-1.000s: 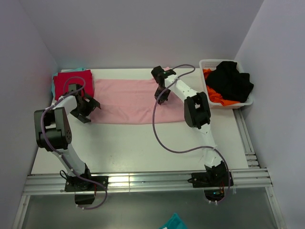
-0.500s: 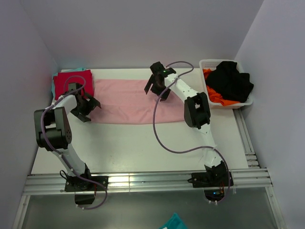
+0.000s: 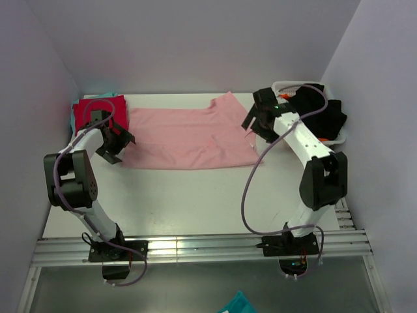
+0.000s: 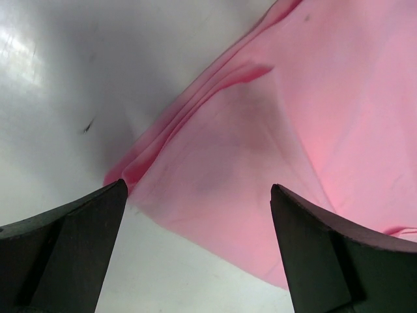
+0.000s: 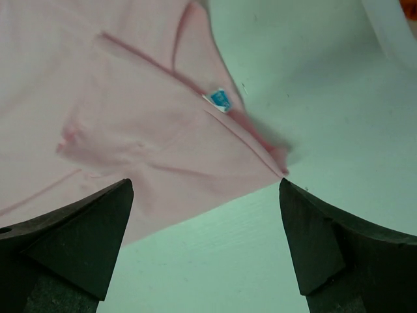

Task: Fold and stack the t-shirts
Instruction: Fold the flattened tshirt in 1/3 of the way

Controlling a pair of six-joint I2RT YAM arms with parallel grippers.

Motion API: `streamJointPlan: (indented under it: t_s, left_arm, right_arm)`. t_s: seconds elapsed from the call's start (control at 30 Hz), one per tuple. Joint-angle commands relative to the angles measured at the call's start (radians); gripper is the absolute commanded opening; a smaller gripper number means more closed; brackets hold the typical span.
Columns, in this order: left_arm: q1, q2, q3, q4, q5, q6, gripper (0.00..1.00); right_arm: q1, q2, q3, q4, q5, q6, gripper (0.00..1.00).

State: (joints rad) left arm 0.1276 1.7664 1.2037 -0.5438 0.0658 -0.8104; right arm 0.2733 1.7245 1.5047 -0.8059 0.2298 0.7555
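Note:
The light pink t-shirt point(image 3: 186, 138) lies spread flat across the middle of the table, one sleeve pointing to the back. My left gripper point(image 3: 117, 147) hovers open over its left edge; in the left wrist view the pink cloth point(image 4: 313, 117) lies below the open left gripper point(image 4: 199, 195). My right gripper point(image 3: 255, 128) is open just over the shirt's right edge, holding nothing. The right wrist view shows the pink shirt's point(image 5: 130, 117) collar with a blue label point(image 5: 221, 100) beyond the open right gripper point(image 5: 205, 189). A folded red t-shirt point(image 3: 98, 109) rests on a teal one point(image 3: 72, 118) at the far left.
A white basket point(image 3: 285, 85) with black and orange clothes stands at the back right, close behind the right arm; its rim point(image 5: 391, 26) shows in the right wrist view. Side walls close in the table. A metal rail runs along the near edge.
My right gripper has opened, let go of the pink shirt and swung right to the shirt's right edge. The shirt's back right part now lies spread out. The left arm has hardly moved.

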Motion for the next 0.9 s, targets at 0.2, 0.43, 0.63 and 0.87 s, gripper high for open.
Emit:
streamJointPlan:
  t_s: [0.2, 0.43, 0.63, 0.87]
  left_arm:
    - [-0.017, -0.079, -0.139, 0.030, -0.030, -0.058, 0.99]
    - [-0.019, -0.106, -0.060, -0.082, -0.118, -0.058, 0.98]
    - [-0.002, -0.209, 0.083, -0.163, -0.306, -0.036, 1.00]
    - [0.003, -0.153, 0.122, -0.186, -0.128, -0.038, 0.98]
  right_arm:
    - [0.006, -0.056, -0.328, 0.168, -0.110, 0.016, 1.00]
    - [0.001, 0.026, -0.308, 0.194, -0.109, 0.016, 1.00]
    - [0.000, 0.064, -0.275, 0.192, -0.109, 0.025, 1.00]
    - [-0.006, 0.070, -0.264, 0.172, -0.095, 0.016, 1.00]
